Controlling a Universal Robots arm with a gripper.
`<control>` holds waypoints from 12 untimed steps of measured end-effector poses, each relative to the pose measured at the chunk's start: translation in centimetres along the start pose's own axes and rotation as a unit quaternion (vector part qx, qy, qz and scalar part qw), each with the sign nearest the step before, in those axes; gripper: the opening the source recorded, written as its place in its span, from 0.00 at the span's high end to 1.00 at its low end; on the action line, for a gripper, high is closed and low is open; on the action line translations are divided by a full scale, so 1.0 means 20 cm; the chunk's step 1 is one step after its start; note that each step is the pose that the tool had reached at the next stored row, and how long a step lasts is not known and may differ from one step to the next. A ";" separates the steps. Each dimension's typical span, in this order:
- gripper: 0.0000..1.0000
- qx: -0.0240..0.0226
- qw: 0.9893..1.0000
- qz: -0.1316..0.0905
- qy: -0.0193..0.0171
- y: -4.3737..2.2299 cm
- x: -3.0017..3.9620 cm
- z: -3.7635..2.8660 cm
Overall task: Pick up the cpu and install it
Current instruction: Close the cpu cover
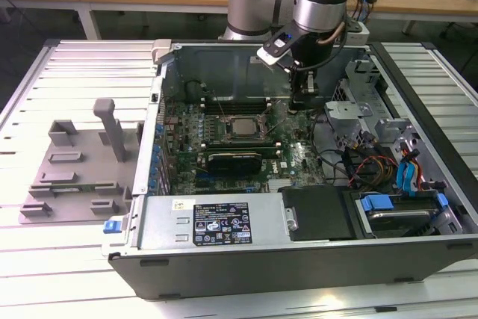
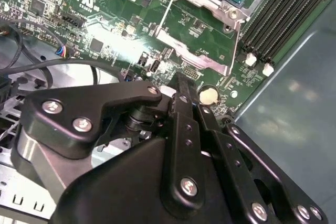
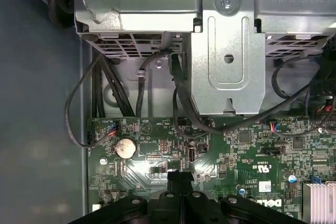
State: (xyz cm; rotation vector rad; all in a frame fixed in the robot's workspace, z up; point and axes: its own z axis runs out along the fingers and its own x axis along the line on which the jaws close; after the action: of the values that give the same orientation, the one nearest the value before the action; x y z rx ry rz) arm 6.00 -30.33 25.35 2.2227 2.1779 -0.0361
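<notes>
exterior view takes in the open computer case (image 1: 224,222) across the middle and right of the frame, with a grey fixture tray (image 1: 75,177) lying at the left. inside the case the green motherboard (image 1: 299,162) fills the centre. the arm comes down from the upper middle of the frame, and its gripper (image 1: 301,104) hangs low over the board, to the exterior view's right of the socket (image 1: 239,131) and apart from it. in both wrist views the black fingers (image 3: 181,178) look pressed together with nothing between them, so the hand is clenched and empty.

the cpu (image 1: 240,126) lies flat in the socket at the centre of the exterior frame, silver top up. the second wrist view catches one corner of it inside the metal frame. i cannot tell whether that frame is clamped down.

as i judge it, the main risk is the closed tip sitting so near the bare board. a small drop or sideways drift could scrape the little parts under it. the black cables (image 3: 184,108) running from the metal drive cage (image 3: 226,61) to the board edge could snag on the linkage. the coin cell (image 3: 126,148), just beside the fingertips, could be knocked from its holder. if the chip is not yet locked, a bump to the case could shift it on the socket contacts.
</notes>
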 end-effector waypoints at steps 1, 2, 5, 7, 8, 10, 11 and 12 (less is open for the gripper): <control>0.89 0.000 1.000 0.000 0.000 0.000 0.000 0.000; 0.89 0.000 1.000 0.000 0.000 0.000 0.000 0.000; 0.89 0.000 1.000 0.000 0.000 -0.037 -0.001 0.001; 0.89 0.000 1.000 0.000 0.000 -0.082 -0.002 0.000; 0.89 0.000 1.000 0.000 0.000 -0.113 -0.002 0.000; 0.89 0.000 1.000 0.000 0.000 -0.195 -0.004 0.000; 0.89 0.000 1.000 0.000 0.000 -0.217 -0.004 0.000; 0.89 0.000 1.000 0.000 0.000 -0.238 -0.005 0.000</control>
State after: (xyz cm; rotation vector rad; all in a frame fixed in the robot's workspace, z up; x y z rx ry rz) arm 1.24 -30.33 25.34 2.2228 2.1780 -0.0359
